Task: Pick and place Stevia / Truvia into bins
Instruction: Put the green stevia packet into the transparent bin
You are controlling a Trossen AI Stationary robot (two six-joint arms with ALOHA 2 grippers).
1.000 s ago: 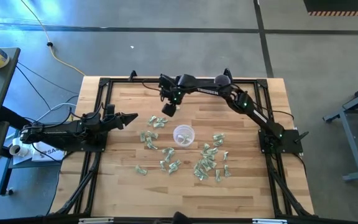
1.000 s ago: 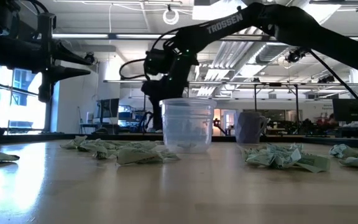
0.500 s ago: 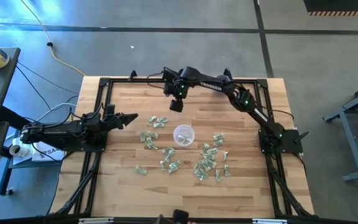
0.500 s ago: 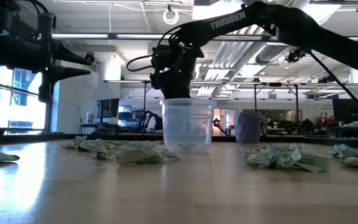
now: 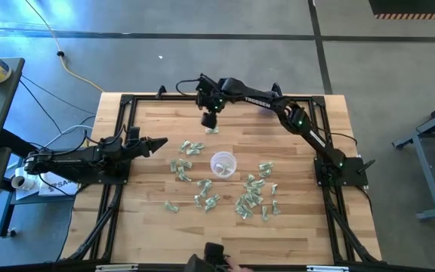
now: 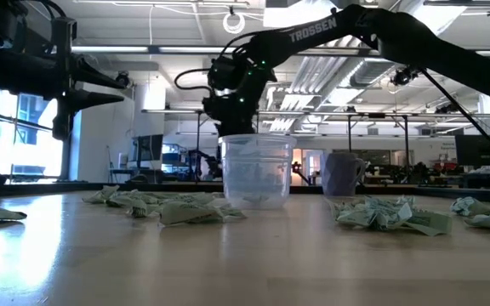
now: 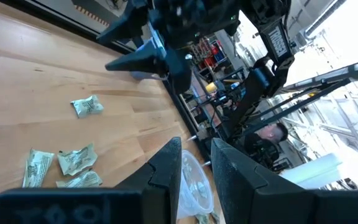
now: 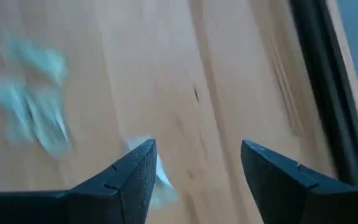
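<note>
Many pale green and white sachets (image 5: 251, 198) lie scattered flat on the wooden table around a clear plastic cup (image 5: 223, 164), which stands upright near the middle. One sachet (image 5: 212, 130) lies alone on the far side of the cup. My right gripper (image 5: 209, 121) hangs open just above that lone sachet (image 8: 160, 180), which shows beside one finger. My left gripper (image 5: 161, 142) waits at the table's left edge, raised above the wood, fingers a little apart, pointing toward the cup (image 7: 194, 186).
A black metal frame (image 5: 127, 98) runs around the table top. A cluster of sachets (image 5: 187, 147) lies between the left gripper and the cup; more (image 6: 381, 214) are heaped on the cup's right and near side. Bare wood lies along the far edge.
My right gripper has moved from the sachets just left of the cup toward the table's far edge and risen. It now stands over the lone sachet. The left arm, the cup and the scattered sachets have kept still.
</note>
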